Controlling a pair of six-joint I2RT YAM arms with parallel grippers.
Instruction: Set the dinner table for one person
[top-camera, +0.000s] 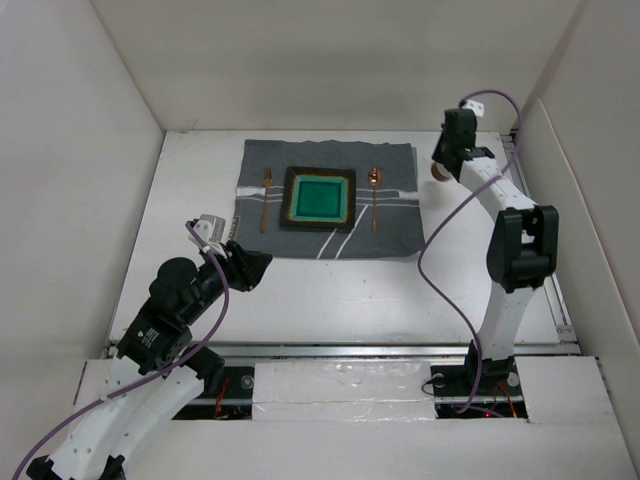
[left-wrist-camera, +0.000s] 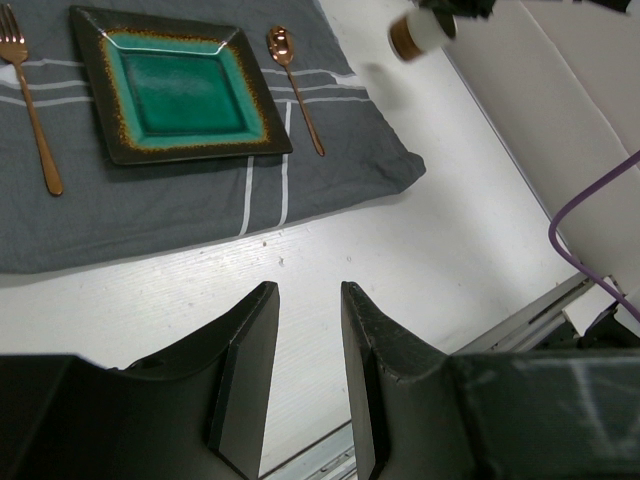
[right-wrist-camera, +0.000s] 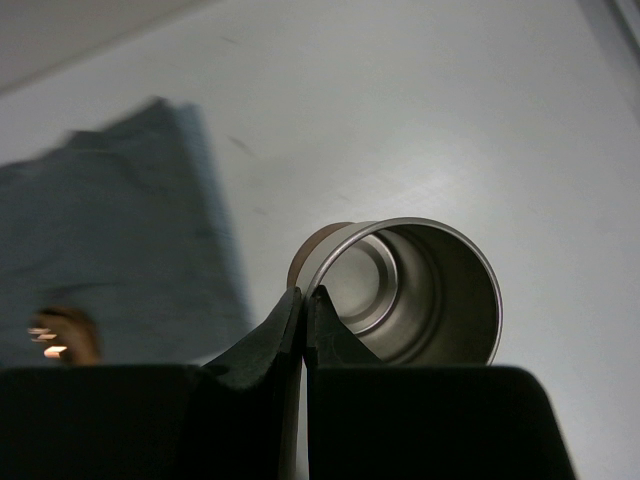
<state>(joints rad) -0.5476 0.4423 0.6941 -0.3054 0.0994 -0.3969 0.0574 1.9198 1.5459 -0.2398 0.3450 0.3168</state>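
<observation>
A grey striped cloth (top-camera: 400, 228) lies on the white dinner table (top-camera: 330, 295). On the cloth sit a square green plate with a dark rim (top-camera: 320, 197), a copper fork (top-camera: 266, 198) to its left and a copper spoon (top-camera: 375, 192) to its right. My right gripper (right-wrist-camera: 308, 293) is shut on the rim of a metal cup (right-wrist-camera: 430, 290) with a brown base, one finger inside and one outside. The cup (top-camera: 438, 174) hangs just right of the cloth's far right corner. My left gripper (left-wrist-camera: 308, 290) stands open and holds nothing, over bare table near the cloth's front left corner.
White walls enclose the table on the left, back and right. A metal rail (top-camera: 380, 350) runs along the near edge. The right arm's purple cable (top-camera: 430, 250) loops over the table on the right.
</observation>
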